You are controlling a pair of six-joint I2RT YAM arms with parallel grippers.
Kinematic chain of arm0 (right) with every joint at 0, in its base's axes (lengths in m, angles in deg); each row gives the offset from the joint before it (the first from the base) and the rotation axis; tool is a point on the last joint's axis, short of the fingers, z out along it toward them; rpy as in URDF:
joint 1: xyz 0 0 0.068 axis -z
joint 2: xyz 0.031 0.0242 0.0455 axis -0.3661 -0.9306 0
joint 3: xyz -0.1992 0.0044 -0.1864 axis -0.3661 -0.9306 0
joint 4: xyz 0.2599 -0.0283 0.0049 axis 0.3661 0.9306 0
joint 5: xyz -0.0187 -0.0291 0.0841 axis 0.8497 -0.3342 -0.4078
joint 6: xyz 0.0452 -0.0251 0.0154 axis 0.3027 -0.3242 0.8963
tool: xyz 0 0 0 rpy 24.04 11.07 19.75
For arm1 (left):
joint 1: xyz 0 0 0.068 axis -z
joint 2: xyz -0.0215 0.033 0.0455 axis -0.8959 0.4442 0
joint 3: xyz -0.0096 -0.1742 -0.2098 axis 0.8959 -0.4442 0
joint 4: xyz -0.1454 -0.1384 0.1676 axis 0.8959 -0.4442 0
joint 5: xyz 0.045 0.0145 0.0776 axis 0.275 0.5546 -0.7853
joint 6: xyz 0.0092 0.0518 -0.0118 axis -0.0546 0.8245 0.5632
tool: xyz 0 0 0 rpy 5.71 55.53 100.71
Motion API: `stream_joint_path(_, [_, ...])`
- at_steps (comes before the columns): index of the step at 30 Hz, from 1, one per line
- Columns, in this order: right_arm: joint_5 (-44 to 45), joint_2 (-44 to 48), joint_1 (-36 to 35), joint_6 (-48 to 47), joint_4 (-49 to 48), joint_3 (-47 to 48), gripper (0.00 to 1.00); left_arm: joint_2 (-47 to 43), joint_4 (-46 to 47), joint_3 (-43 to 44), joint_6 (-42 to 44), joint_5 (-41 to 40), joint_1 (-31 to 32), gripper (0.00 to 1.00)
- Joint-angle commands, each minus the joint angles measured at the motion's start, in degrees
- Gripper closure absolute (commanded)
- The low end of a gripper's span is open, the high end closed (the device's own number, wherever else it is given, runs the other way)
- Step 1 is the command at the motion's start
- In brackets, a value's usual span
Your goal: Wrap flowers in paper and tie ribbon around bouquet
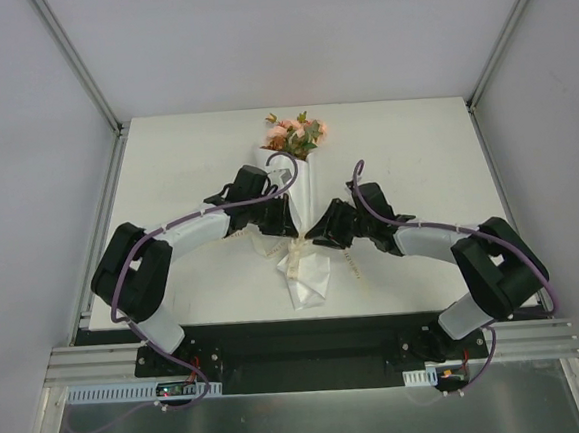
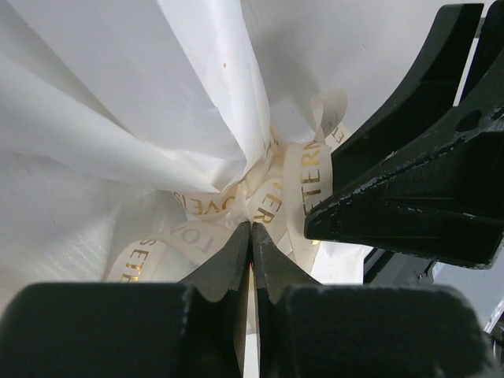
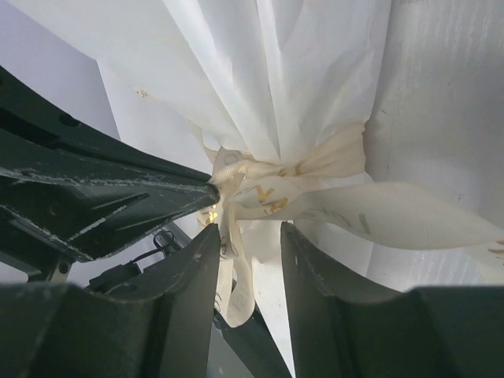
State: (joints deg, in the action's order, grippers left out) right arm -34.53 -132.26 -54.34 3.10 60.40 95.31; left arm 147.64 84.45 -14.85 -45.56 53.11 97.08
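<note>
Bouquet (image 1: 304,190) lies mid-bench (image 1: 166,176), flowers (image 1: 295,134) at 12 o'clock, paper (image 3: 299,71) tail at 6. Ribbon (image 2: 272,197) already wraps the waist, bunched into a knot. Step in hand, as I read it: tying, cinching that knot. Your left end effector (image 2: 250,236) is clenched on a ribbon strand right at the knot. Your right end effector (image 3: 250,232) is released, a loose ribbon tail hanging between its fingers, ungripped. Next move probably calls for closing the right on that tail and pulling toward 3 o'clock against the left, gently, since the paper is thin. Left arm reaches in from 8 o'clock, right from 4, tips close together at the waist.
</note>
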Motion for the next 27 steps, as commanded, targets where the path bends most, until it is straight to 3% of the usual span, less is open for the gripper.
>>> stream_joint_path(1, [-1.34, -2.2, -0.18, 1.21, -2.21, 3.63, 0.6, -1.68, 1.39, -0.98, -1.69, 1.22, 0.65, 0.98])
stream_joint_path(5, [-2.75, -4.58, -0.27, 3.76, -5.55, 5.39, 0.65, -2.56, 0.42, -0.98, -1.7, 0.08, 0.65, 0.92])
stream_joint_path(9, [-3.1, -5.28, -0.27, 5.08, -8.01, 5.57, 0.83, -4.58, -1.86, -1.07, -1.08, -2.56, 0.65, 0.64])
stream_joint_path(11, [-3.01, -5.46, -0.1, 5.43, -8.8, 5.57, 0.92, -6.16, -2.74, -1.25, -0.64, -4.31, 0.65, 0.57])
stream_joint_path(12, [-3.01, -5.55, -0.1, 5.61, -9.24, 5.49, 0.97, -6.6, -2.92, -1.16, -0.21, -4.76, 0.65, 0.45])
stream_joint_path(13, [-3.01, -5.64, -0.1, 6.22, -9.86, 5.05, 1.0, -7.21, -3.1, -1.16, 0.06, -5.37, 0.65, 0.43])
stream_joint_path(15, [-3.45, -5.9, -0.01, 7.18, -13.02, 4.52, 1.0, -7.13, -3.01, -0.81, 1.63, -5.11, 0.65, 0.42])
stream_joint_path(22, [-4.33, -6.95, -0.01, 11.06, -20.67, 2.14, 1.0, -2.31, -3.53, 2.88, 5.25, -2.92, 0.65, 0.64])
stream_joint_path(25, [-4.24, -7.04, 0.08, 11.14, -20.94, 1.71, 0.99, -1.16, -4.06, 3.32, 5.69, -3.26, 0.74, 0.64])
stream_joint_path(27, [-4.6, -7.39, 0.08, 11.23, -20.94, 1.53, 1.0, -0.81, -4.06, 3.67, 5.51, -3.44, 0.74, 0.59])
